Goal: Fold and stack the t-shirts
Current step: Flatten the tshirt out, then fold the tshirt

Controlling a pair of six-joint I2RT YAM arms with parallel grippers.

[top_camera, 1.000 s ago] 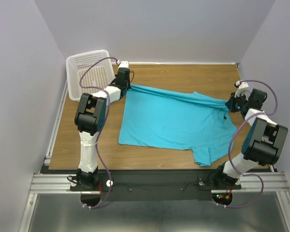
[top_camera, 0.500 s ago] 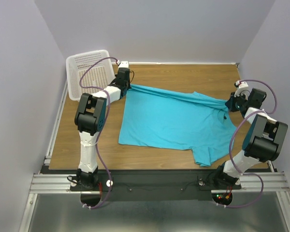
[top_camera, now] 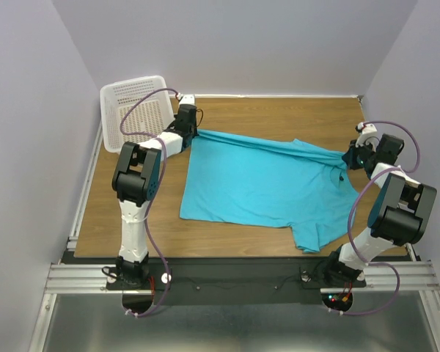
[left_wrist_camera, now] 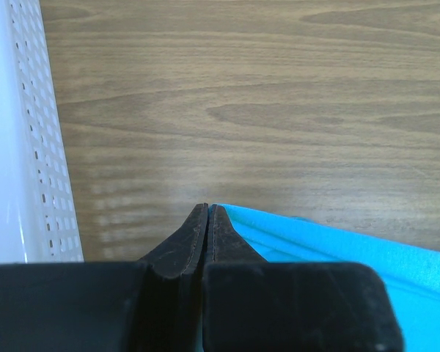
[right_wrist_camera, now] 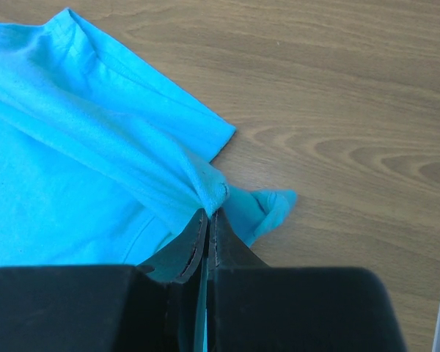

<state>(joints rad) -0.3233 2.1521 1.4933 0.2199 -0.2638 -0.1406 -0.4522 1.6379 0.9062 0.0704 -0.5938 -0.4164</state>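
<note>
A turquoise t-shirt lies spread on the wooden table, its far edge pulled taut between my two grippers. My left gripper is shut on the shirt's far left corner; the jaws meet with cloth beside them. My right gripper is shut on the bunched far right part of the shirt, near the collar, with cloth pinched between the jaws. One sleeve hangs toward the near edge of the table.
A white perforated basket stands at the far left corner and shows at the left of the left wrist view. Pale grey walls close in on both sides. A metal rail runs along the near edge.
</note>
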